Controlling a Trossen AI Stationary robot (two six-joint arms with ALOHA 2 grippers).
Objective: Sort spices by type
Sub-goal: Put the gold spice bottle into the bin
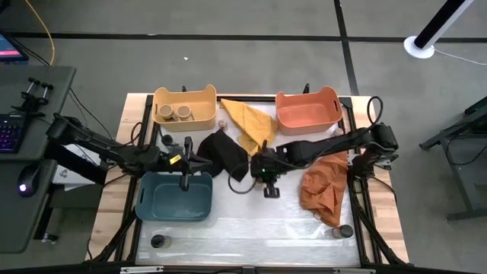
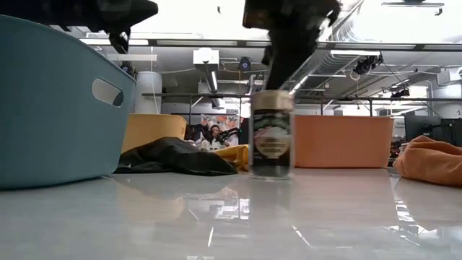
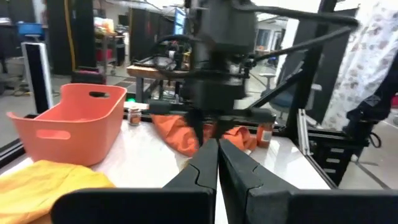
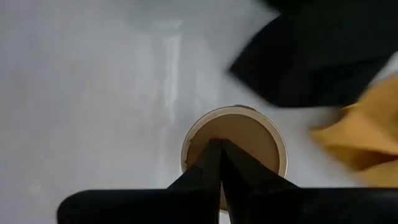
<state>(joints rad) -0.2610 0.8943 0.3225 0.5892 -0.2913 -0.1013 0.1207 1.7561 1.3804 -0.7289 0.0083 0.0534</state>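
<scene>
While shut, right tool [image 4: 217, 155] above tan-topped jar [image 4: 235, 146], black cloth [image 4: 317, 56] near.

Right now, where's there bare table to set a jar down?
Free: the front strip between the dark-topped jar and the jar by the orange cloth. Crowded: the middle, with the blue bin, black cloth, yellow cloth and both grippers.

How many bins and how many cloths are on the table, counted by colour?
Yellow bin: 1
Orange bin: 1
Blue bin: 1
Yellow cloth: 1
Black cloth: 1
Orange cloth: 1
Total: 6
</scene>
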